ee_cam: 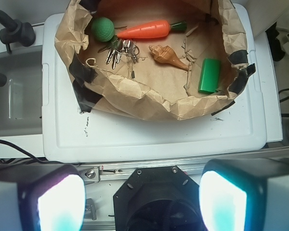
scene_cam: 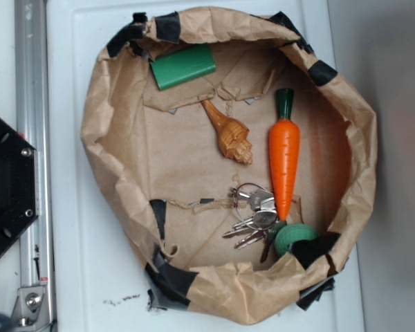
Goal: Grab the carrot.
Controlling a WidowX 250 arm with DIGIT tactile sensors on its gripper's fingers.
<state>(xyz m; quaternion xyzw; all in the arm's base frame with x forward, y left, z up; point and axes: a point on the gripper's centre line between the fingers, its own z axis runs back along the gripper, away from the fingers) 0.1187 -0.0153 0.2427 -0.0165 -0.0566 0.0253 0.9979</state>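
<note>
Two blocky grey pincer fingers (ee_cam: pixel 43 202) with glowing white-cyan inner pads fill the wrist view's lower corners. Behind them sits a black hexagonal base plate (ee_cam: pixel 156 199) studded with small silver screws.

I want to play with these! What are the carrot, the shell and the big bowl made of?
The carrot looks like glossy plastic: bright orange with shiny highlights and a dark green cap. The shell seems like hard tan plastic or real shell; its ridged spiral leaves that open. The bowl is crumpled brown paper, wrinkled and matte, patched with black tape.
</note>
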